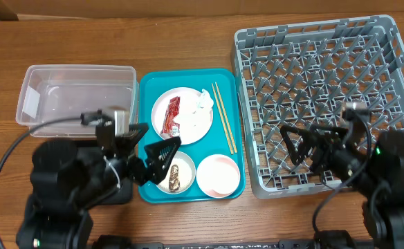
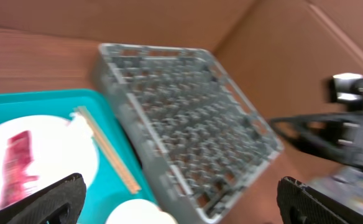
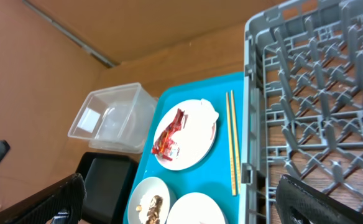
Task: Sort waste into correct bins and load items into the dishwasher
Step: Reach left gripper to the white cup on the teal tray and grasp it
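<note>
A clear plastic tub (image 1: 77, 93) stands at the far left of the table, with a flat black tray (image 3: 107, 174) just in front of it, mostly covered by the left arm in the overhead view. The left gripper (image 1: 163, 133) hangs over the left side of the teal tray (image 1: 147, 104), its fingers spread wide with nothing between them.

On the teal tray, a round white plate (image 1: 191, 119) sits toward the back. A crinkled red snack wrapper (image 1: 171, 116) lies on the plate, and a crumpled white tissue (image 1: 204, 100) rests at its far right edge. In front of the plate are two pale bowls. The left bowl (image 1: 186, 166) holds a brown food lump (image 1: 175, 178), and the right bowl (image 1: 218, 174) holds something pale. Two wooden chopsticks (image 1: 223, 117) lie side by side along the tray's right edge.

The grey dish rack (image 1: 306, 69) stands just beside the tray on the right. The right gripper (image 1: 286, 145) hovers above the rack's near portion, its fingers also wide apart and gripping nothing.
</note>
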Available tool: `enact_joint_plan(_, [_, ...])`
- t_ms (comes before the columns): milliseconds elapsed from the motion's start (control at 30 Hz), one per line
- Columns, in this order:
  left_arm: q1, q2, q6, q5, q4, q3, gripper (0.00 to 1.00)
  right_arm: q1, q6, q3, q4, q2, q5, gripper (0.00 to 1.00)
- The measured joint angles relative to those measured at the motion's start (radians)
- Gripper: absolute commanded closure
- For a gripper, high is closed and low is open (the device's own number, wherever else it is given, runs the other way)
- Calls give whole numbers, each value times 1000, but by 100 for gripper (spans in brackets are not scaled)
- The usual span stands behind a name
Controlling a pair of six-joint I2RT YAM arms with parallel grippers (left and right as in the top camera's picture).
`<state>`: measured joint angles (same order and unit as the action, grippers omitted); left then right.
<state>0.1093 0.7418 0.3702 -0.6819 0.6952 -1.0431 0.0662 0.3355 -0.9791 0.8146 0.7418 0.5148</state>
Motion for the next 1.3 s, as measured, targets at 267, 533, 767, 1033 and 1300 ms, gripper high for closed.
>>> enact_joint_plan(267, [14,132,-11,-57,241,-27,5,0,0,-1,16,115,69,0])
enact_joint_plan(533, [241,293,-12,206,403,-26,16,0,0,-1,-7,127,85,0])
enact_joint_plan(767, [519,451,16,467,274,-26,25,0,0,-1,-20,127,87,0])
enact_joint_plan(1033, [631,743,48,550,114,-26,48,0,0,-1,-2,127,88,0])
enact_joint_plan(1300, [631,879,59,516,108,-26,96,0,0,-1,10,127,88,0])
